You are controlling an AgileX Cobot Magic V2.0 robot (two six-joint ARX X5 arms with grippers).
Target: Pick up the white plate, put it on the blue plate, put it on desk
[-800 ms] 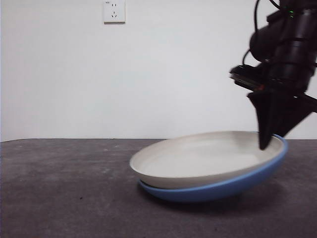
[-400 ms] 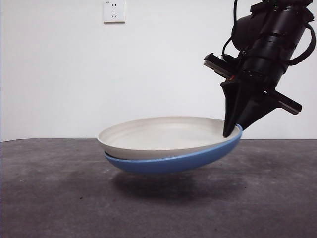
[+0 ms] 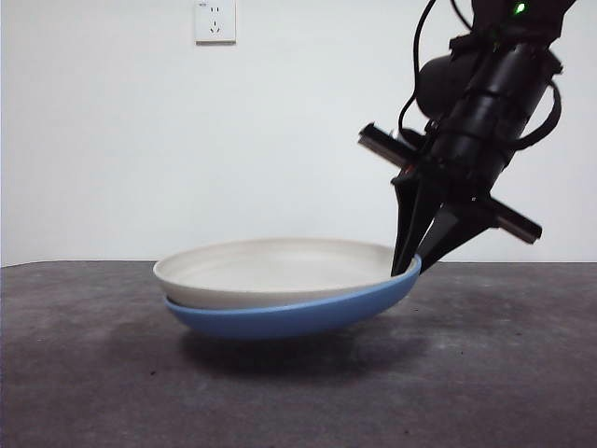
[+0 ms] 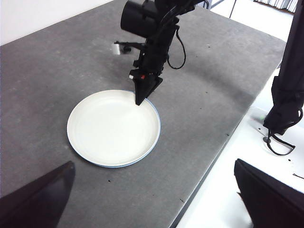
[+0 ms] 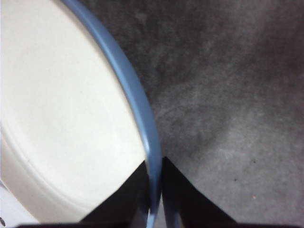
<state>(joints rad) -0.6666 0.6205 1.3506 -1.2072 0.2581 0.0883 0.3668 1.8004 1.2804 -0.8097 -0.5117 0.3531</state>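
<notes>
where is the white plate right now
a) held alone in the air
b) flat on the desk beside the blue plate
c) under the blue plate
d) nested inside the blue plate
d: the white plate sits inside the blue plate, and the right pincer is shut on the blue plate's rim, as the right wrist view shows.

You see a plain cream white plate (image 3: pixel 280 266) nested in a glossy medium-blue plate (image 3: pixel 308 315) with a paler rim, a black right claw (image 3: pixel 407 268), and a mottled, speckled dark grey-brown bench (image 3: pixel 93 373) under a white wall (image 3: pixel 140 140).
</notes>
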